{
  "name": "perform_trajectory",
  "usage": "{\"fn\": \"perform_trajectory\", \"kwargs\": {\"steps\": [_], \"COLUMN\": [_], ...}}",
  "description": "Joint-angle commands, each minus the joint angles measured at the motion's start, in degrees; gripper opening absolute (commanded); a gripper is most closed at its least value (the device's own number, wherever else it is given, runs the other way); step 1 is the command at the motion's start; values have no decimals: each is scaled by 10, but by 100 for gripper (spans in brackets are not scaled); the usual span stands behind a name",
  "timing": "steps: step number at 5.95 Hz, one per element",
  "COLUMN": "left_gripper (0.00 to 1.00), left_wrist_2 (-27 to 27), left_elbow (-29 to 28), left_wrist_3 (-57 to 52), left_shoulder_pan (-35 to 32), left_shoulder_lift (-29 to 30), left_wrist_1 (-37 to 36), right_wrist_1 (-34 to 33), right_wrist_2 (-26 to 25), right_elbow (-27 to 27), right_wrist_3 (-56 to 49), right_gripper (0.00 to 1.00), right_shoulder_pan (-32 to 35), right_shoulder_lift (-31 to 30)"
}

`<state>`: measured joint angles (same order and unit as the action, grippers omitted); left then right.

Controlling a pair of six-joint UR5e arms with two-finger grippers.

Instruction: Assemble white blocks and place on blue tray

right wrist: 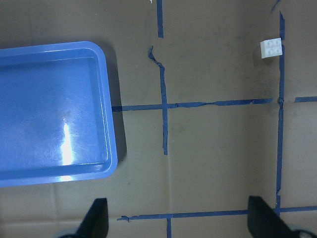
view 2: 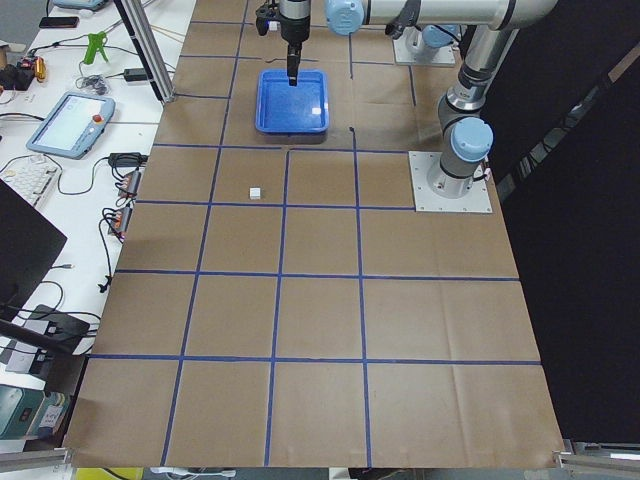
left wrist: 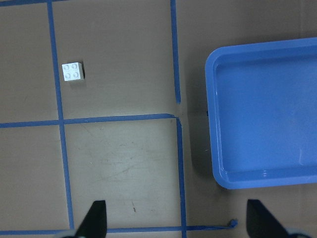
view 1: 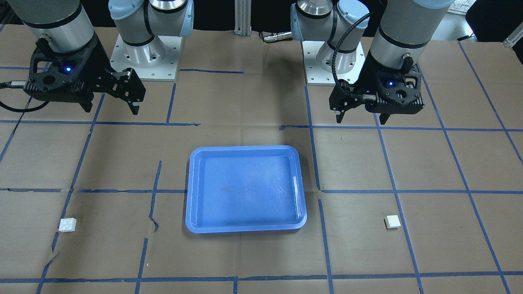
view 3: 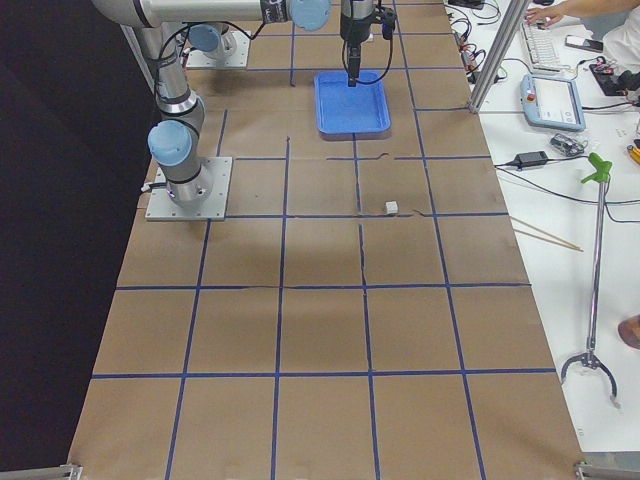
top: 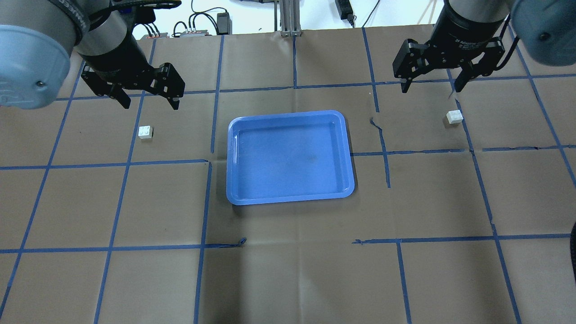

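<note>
The blue tray [top: 290, 157] lies empty in the middle of the table. One white block [top: 145, 132] sits studs up to the left of the tray, just in front of my left gripper [top: 148, 101], which hangs open and empty above the table. The other white block [top: 454, 116] lies to the right of the tray, near my right gripper [top: 430, 87], also open and empty. The left wrist view shows the first block [left wrist: 73, 72] and the tray [left wrist: 267, 114]. The right wrist view shows the second block [right wrist: 271, 48] and the tray [right wrist: 49, 109].
Brown paper with a grid of blue tape lines [top: 211, 135] covers the table. The two arm bases [view 1: 143, 53] stand at the robot's side. Cables and equipment [view 2: 70, 120] lie on a side bench beyond the table's far edge.
</note>
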<state>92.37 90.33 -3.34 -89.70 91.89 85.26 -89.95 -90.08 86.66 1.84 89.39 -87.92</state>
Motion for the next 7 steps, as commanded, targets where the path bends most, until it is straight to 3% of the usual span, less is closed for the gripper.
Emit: {"fn": "perform_trajectory", "kwargs": {"steps": [1,5,7], "left_gripper": [99,99,99], "left_wrist_2": [0,1,1], "left_elbow": [-1,0,-1], "left_wrist_3": [0,0,0], "left_shoulder_pan": [0,1,3], "left_shoulder_lift": [0,0,-4], "left_wrist_1": [-1,-2,-3], "right_wrist_1": [0,1,-11], "right_wrist_2": [0,-1,-10], "right_elbow": [0,3,4], "right_wrist_3": [-2,-10,-190], "right_gripper": [100,100,100], "right_shoulder_pan": [0,-1,-15], "right_shoulder_lift": [0,1,5]}}
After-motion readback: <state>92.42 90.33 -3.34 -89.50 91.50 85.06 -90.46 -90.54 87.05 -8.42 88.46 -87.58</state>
